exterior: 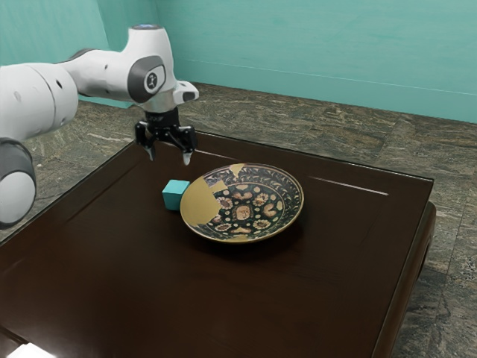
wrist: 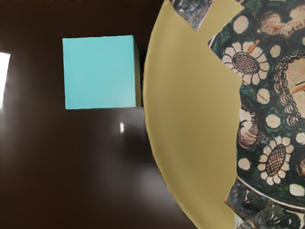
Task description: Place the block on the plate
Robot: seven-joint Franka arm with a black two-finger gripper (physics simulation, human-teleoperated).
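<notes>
- gripper (exterior: 169,156): black, open, its 2 fingers spread w/ a wide gap btwn them & nothing held; hangs above the table, tips pointing down, clear of block & plate
- arm (exterior: 104,72): white w/ dark grey joint parts, comes in from ext view's left, bent down at the wrist to the gripper
- block (exterior: 175,195): light blue-green cube, sits flat on the table below the gripper, just beside the plate's rim, not on the plate; wrist view has its top face & a thin strip of the side facing the plate; can't tell if block & rim touch
- plate (exterior: 200,205): big, round, upright on the table, on the block's ext-view-right side; plain gold-tan patch on the part nearest the block, rest dark green/black w/ cream flowers & leafy bits, jagged line btwn the 2
- table (exterior: 112,298): dark brown, glossy, w/ a few pale reflections; carries block & plate
- white patch (exterior: 30,350): v bright, at ext view's lower left
- floor (exterior: 343,123): grey-brown streaky stone, around the table
- walls (exterior: 298,45): teal, behind arm & table
</notes>
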